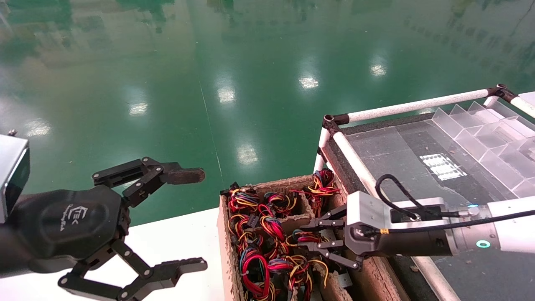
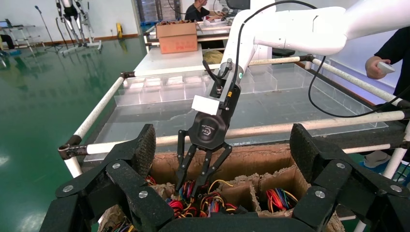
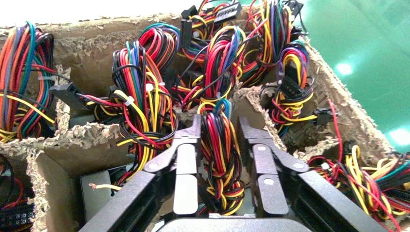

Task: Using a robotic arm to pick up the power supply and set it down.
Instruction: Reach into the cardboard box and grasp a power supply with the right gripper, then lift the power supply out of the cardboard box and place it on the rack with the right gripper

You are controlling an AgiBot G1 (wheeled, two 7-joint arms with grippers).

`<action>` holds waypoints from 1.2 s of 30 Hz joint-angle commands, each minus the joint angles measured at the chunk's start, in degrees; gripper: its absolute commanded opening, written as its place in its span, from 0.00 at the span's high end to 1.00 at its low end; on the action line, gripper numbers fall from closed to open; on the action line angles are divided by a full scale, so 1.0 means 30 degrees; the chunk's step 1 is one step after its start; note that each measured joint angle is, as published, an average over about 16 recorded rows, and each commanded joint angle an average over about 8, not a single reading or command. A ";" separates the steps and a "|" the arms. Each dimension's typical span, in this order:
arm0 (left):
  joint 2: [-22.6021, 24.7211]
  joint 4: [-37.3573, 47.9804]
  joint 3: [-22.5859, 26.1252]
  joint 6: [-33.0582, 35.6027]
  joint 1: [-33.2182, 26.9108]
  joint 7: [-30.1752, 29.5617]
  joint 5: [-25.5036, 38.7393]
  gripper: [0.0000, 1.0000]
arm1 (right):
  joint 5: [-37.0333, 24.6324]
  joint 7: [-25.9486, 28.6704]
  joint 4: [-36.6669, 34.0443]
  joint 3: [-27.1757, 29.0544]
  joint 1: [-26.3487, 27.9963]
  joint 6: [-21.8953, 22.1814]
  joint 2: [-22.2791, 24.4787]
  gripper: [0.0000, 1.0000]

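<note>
Power supply [image 3: 104,191] wires [image 3: 221,159] sit between the right pincer [image 3: 220,130] fingers (slightly open, nothing clamped); gripping wires alone risks snagging neighbouring bundles. Left pincer [image 1: 196,217] hovers wide open.

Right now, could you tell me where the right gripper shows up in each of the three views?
Head view: right gripper, lower centre-right, reaching into the cardboard box.
Left wrist view: right gripper, centre, fingers down among the wires.
Right wrist view: right gripper, bottom centre, straddling a wire bundle.
Shared landmark: the cardboard box.
</note>
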 commanded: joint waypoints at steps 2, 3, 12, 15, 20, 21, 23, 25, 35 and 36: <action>0.0000 0.0000 0.0001 0.0000 0.0000 0.0000 0.0000 0.00 | 0.0108 -0.0006 0.0114 0.0063 -0.0116 -0.0018 0.0122 1.00; 0.0000 0.0000 0.0001 0.0000 0.0000 0.0000 -0.0001 0.00 | 0.0166 0.0029 0.0110 0.0093 -0.0164 -0.0019 0.0165 1.00; -0.0001 0.0000 0.0003 -0.0001 -0.0001 0.0001 -0.0002 0.00 | 0.0929 0.0377 0.0347 0.0493 -0.0540 -0.0194 0.0693 1.00; -0.0001 0.0000 0.0004 -0.0001 -0.0001 0.0002 -0.0002 0.00 | 0.1212 0.0438 0.0576 0.0672 -0.0662 -0.0219 0.0925 1.00; -0.0002 0.0000 0.0005 -0.0002 -0.0001 0.0002 -0.0003 0.00 | 0.1832 0.0636 0.0940 0.1141 -0.0670 -0.0153 0.1405 1.00; -0.0002 0.0000 0.0005 -0.0002 -0.0001 0.0003 -0.0003 0.00 | 0.1988 0.0681 0.1021 0.1268 -0.0634 -0.0129 0.1513 1.00; -0.0002 0.0000 0.0006 -0.0002 -0.0001 0.0003 -0.0004 0.00 | 0.2322 0.0753 0.1200 0.1543 -0.0544 -0.0069 0.1736 1.00; -0.0002 0.0000 0.0006 -0.0002 -0.0002 0.0003 -0.0004 0.00 | 0.2678 0.0812 0.1413 0.1848 -0.0452 0.0028 0.1968 1.00; -0.0003 0.0000 0.0008 -0.0003 -0.0002 0.0004 -0.0006 0.00 | 0.4336 0.1273 0.2156 0.3325 0.0259 0.0691 0.2908 1.00; -0.0003 0.0000 0.0009 -0.0003 -0.0002 0.0004 -0.0006 0.00 | 0.4477 0.1283 0.2163 0.3456 0.0402 0.0723 0.2962 1.00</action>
